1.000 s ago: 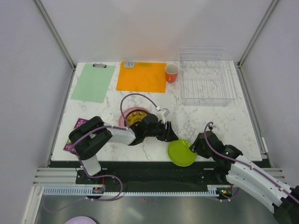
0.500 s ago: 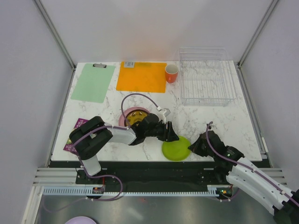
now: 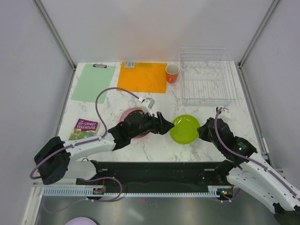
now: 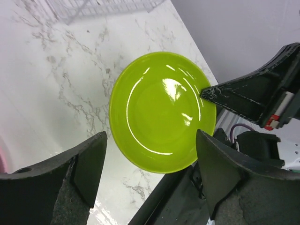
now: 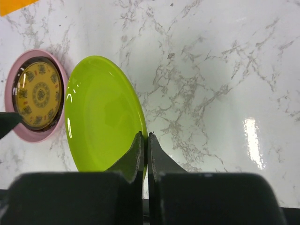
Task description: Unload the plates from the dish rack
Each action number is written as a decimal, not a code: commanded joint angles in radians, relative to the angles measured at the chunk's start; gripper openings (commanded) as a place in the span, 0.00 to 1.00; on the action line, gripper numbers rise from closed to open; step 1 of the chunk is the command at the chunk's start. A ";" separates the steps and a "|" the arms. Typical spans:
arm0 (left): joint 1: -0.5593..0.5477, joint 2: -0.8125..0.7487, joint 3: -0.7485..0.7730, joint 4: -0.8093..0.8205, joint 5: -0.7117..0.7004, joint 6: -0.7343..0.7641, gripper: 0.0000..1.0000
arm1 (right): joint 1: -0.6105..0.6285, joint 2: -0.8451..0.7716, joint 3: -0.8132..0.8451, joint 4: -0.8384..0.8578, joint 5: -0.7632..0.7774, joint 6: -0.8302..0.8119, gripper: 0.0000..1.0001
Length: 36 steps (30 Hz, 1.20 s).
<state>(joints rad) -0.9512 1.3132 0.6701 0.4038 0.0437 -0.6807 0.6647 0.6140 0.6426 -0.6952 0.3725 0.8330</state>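
- Table (image 3: 112,101): marble, with everything of the task toward its right half and near middle.
- Dish rack (image 3: 206,101): far right corner. No plate shows in it, so I judge the unloading close to done.
- Pink plate (image 5: 28,133): flat on the table left of centre, carrying the yellow-gold plate (image 5: 40,91) inside it. The left arm covers part of this stack from above.
- Lime green plate (image 3: 186,128): near the middle, just right of the stack and well apart from the rack. It is round, so it has no true long axis. Its hollow face points up and it looks tilted. Whether any edge rests on the marble I cannot tell.
- Right gripper (image 5: 144,138): clamped on the green plate's right rim.
- Left gripper (image 4: 151,140): fingers spread wide at the plate's left edge, holding nothing.
- Step in hand, as I read it: bringing the last plate to the stack. The next move calls for levelling it over the yellow-gold plate, with one secure grip before any release.
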 commanded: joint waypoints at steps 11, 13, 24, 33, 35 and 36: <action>0.000 -0.181 -0.083 -0.131 -0.225 0.069 0.91 | 0.001 0.043 0.088 0.108 0.005 -0.060 0.00; -0.001 -0.164 -0.101 -0.094 -0.216 0.050 0.91 | 0.001 0.052 0.088 0.123 -0.020 -0.055 0.00; 0.000 -0.049 -0.113 0.104 -0.136 -0.002 0.89 | 0.001 0.066 0.003 0.333 -0.228 0.032 0.00; 0.000 -0.084 -0.121 0.116 -0.163 0.038 0.02 | 0.003 0.043 -0.044 0.381 -0.280 0.063 0.00; 0.000 -0.097 -0.122 0.074 -0.197 0.043 0.02 | 0.001 0.053 -0.044 0.379 -0.271 0.067 0.12; 0.000 -0.115 -0.124 0.063 -0.209 0.049 0.02 | 0.001 0.059 -0.044 0.378 -0.273 0.067 0.23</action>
<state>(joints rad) -0.9447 1.2228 0.5568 0.5209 -0.0990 -0.6926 0.6590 0.6758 0.5686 -0.4160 0.1318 0.8650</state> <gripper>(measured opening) 0.065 0.091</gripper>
